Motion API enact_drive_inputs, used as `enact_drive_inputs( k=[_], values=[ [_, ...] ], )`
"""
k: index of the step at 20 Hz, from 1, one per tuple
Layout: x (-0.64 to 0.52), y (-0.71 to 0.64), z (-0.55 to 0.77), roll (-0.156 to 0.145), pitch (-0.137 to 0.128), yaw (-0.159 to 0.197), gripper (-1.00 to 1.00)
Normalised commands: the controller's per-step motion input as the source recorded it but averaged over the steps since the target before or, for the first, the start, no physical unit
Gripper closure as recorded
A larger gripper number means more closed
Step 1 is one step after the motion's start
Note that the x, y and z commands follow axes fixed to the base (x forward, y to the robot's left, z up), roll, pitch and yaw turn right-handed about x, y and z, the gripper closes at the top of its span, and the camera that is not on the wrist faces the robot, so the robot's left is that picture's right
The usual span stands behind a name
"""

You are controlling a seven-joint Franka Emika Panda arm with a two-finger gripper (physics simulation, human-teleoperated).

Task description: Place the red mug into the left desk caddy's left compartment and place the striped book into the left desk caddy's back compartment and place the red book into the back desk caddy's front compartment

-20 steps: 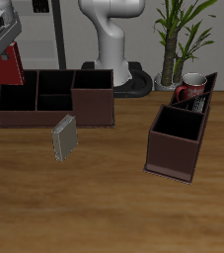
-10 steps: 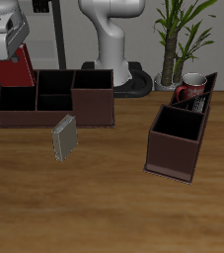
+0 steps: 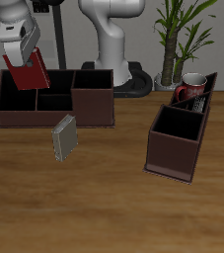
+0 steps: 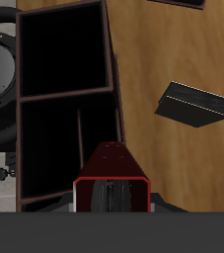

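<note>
Two desk caddies sit on your table (image 3: 113,212), and you work through them from the exterior view's left edge across. Your gripper (image 3: 25,57) hangs above the far end of the back desk caddy (image 3: 54,97), its jaws pinching the red book (image 3: 29,71), which tilts in the air over the caddy's small sections; the wrist view shows the red book (image 4: 109,178) clamped from both sides with the caddy's dark compartments (image 4: 64,89) open beneath it. Just in front of that caddy, nearer the table's front edge, the plain grey book (image 3: 64,137) stands upright on the wood. Farther across, well apart, the right desk caddy (image 3: 178,138) stands angled. At its far end the red mug (image 3: 190,89) sits in a compartment. You cannot make out the striped book clearly.
</note>
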Motion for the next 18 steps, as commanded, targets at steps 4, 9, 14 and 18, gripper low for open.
enact_drive_inputs(
  k=[4, 9, 14, 18],
  values=[
    [-0.01, 0.00, -0.07, -0.007, 0.036, -0.007, 1.00],
    [0.01, 0.11, 0.00, 0.001, 0.000, 0.012, 1.00],
    [0.01, 0.20, 0.02, 0.005, -0.001, -0.033, 1.00],
    [0.04, 0.19, -0.01, 0.006, 0.017, -0.016, 1.00]
  ],
)
